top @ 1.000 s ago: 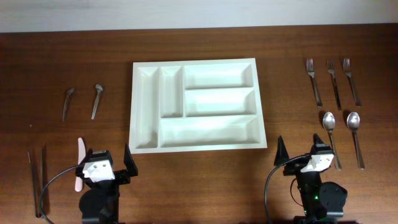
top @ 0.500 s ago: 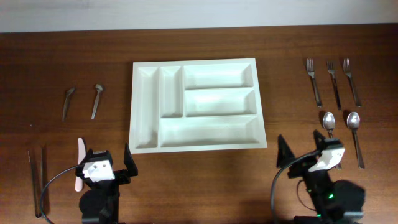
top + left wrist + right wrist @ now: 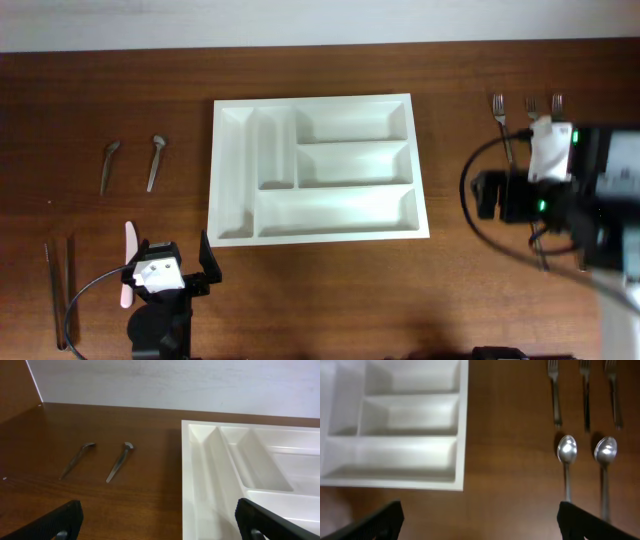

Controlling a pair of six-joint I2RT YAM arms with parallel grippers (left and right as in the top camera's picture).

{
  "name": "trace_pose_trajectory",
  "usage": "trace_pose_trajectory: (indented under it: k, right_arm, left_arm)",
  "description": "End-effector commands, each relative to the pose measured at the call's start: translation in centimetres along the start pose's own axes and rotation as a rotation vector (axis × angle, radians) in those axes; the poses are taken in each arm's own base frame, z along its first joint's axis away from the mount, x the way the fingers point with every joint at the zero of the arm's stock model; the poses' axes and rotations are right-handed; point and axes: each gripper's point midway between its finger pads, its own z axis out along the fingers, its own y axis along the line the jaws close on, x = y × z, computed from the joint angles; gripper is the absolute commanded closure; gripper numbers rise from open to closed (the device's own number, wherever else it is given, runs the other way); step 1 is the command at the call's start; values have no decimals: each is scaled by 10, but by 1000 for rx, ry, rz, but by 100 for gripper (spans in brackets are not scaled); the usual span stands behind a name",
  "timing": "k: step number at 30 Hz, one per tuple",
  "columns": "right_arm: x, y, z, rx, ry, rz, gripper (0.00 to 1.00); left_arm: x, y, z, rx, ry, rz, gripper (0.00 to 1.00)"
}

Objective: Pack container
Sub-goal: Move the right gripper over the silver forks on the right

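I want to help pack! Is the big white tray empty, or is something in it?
Empty. All five compartments of the container show only bare white floor; the forks and spoons lie on the table beside it.

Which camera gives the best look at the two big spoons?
The right wrist view: both spoons lie clearly in sight below the forks. Overhead, the right arm hides them. The left wrist view misses them entirely.
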Motion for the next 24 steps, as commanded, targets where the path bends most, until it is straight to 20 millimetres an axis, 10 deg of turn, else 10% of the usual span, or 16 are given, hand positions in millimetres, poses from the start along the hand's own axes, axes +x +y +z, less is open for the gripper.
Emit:
trace_pose_trajectory:
  k: [1,15,24]
  right_arm:
    - [-18,-20,16,88,101,-19,1]
    - [-12,-90,155,59,529,-63,1]
    - [-22,-101,186,72,500,-130,1]
  left_arm:
    - [0,-2,0,13,-4,12,1]
    - [0,-2,0,13,-4,12,1]
    - [0,-2,0,13,-4,12,1]
